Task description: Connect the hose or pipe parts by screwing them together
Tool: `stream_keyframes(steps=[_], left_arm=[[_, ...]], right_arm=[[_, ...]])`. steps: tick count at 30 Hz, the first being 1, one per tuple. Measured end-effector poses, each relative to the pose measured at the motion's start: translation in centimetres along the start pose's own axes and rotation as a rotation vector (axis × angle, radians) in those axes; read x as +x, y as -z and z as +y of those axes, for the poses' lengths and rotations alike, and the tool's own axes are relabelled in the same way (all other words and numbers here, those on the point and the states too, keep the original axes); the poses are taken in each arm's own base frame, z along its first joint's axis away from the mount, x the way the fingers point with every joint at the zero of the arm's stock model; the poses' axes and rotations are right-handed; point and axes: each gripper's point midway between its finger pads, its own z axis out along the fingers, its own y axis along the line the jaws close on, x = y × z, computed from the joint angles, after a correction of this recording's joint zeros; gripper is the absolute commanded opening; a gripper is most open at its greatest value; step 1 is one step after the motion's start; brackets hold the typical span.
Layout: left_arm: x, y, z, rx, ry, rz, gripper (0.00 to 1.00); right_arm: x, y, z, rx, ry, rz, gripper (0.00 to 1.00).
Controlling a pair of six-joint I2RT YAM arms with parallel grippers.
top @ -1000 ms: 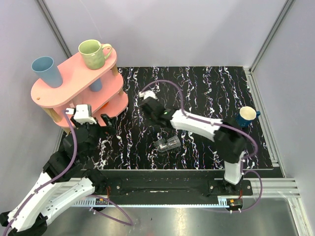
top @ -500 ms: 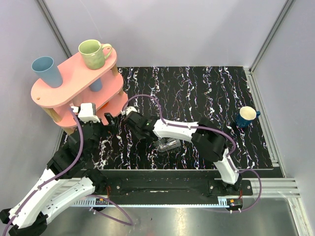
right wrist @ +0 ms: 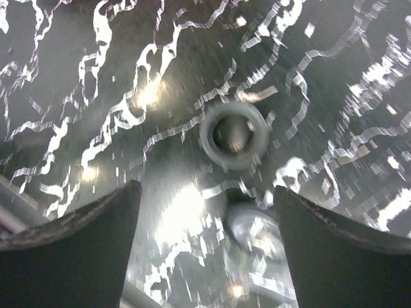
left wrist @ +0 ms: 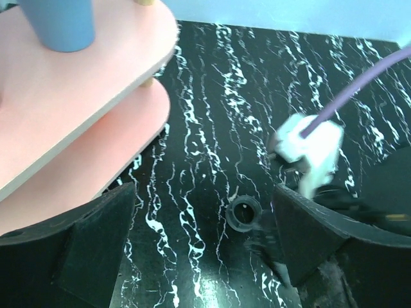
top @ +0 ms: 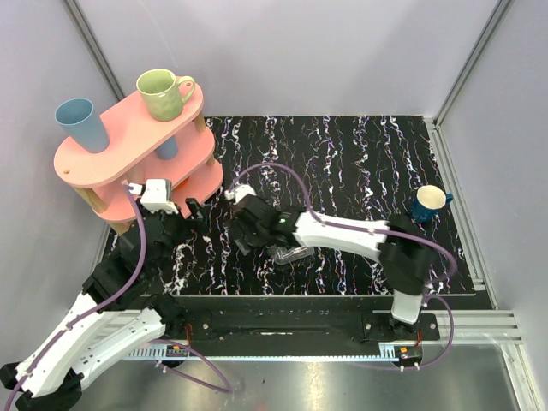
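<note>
A small dark ring-shaped pipe part [left wrist: 244, 212] stands upright on the black marbled mat, its opening facing up; the right wrist view shows it [right wrist: 233, 135] as well. A clear translucent pipe part [top: 291, 253] lies on its side just right of it, blurred in the right wrist view [right wrist: 257, 234]. My right gripper [top: 244, 233] hovers open over both parts, its jaws [right wrist: 205, 256] wide with nothing between them. My left gripper [top: 190, 221] is open to the left, near the shelf, and the dark part sits ahead of its right finger [left wrist: 308, 237].
A pink three-tier shelf [top: 128, 141] stands at the back left with a green mug [top: 163, 92] and a blue cup [top: 81, 124] on top. A blue mug [top: 428, 201] sits at the mat's right edge. Purple cables loop over the arms.
The right arm swung left and toward the front, and its jaws went from shut to wide open above the dark part. The left gripper crept slightly forward.
</note>
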Motion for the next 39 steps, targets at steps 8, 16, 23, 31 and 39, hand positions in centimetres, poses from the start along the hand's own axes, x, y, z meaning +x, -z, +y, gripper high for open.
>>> stream_keyframes(steps=[8,16,23,31,39], left_arm=[[2.9,-1.6,-5.6,0.243,-0.127,0.187,0.79],[10.2,-5.0,-13.6,0.511,-0.213,0.587,0.76],[17.8,-6.5,-15.5,0.586,-0.253,0.919,0.7],[23.3,-6.8,-15.3,0.657,-0.167,1.179,0.62],[24.2,-6.8,-15.0,0.7,-0.113,1.235,0.52]], right_arm=[[-0.7,14.9,-4.8,-0.011,-0.147,-0.296,1.0],[4.6,19.8,-8.2,-0.034,-0.255,-0.43,0.99],[5.2,22.8,-9.1,-0.076,-0.293,-0.53,0.99],[5.2,24.3,-9.4,-0.094,-0.305,-0.569,0.99],[5.8,23.7,-9.4,-0.086,-0.293,-0.54,0.99]])
